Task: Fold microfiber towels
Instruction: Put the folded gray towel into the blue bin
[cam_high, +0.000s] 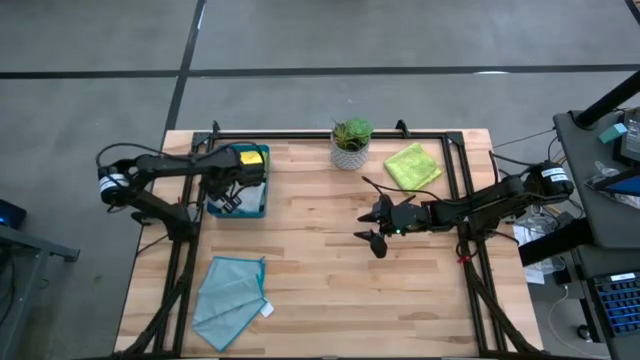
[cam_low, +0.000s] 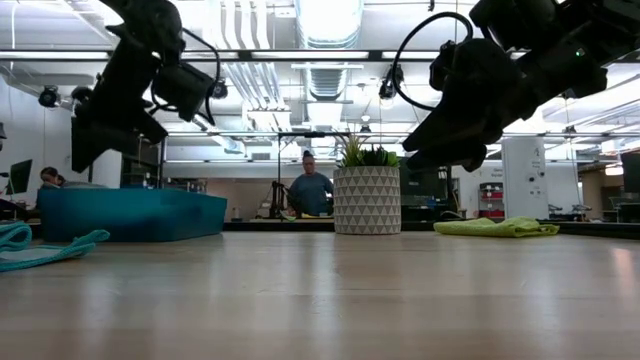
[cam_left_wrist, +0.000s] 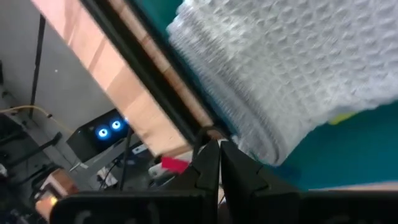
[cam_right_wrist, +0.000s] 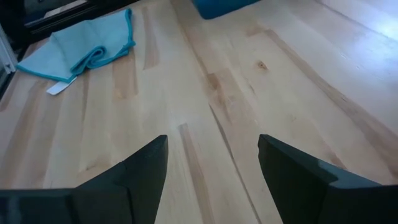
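Note:
A pale grey waffle-weave towel (cam_left_wrist: 298, 68) lies folded inside the dark teal tray (cam_high: 263, 206), over a yellow towel (cam_high: 256, 155). My left gripper (cam_left_wrist: 219, 155) is shut and hangs above the tray, pointing steeply down, with its tips beside the grey towel's folded edge in the wrist view. In the low view this gripper (cam_low: 85, 150) is clear above the tray's rim. A light teal towel (cam_high: 230, 290) with a white tag lies crumpled at the near left. A lime green towel (cam_high: 412, 165) lies at the far right. My right gripper (cam_high: 372, 226) hovers open over the table's middle.
A potted plant (cam_high: 350, 143) in a white patterned pot stands at the far edge, between the tray and the lime green towel. A black frame (cam_high: 300, 135) runs along the table's sides. Bare wood (cam_right_wrist: 211, 93) stretches between my right gripper and the light teal towel.

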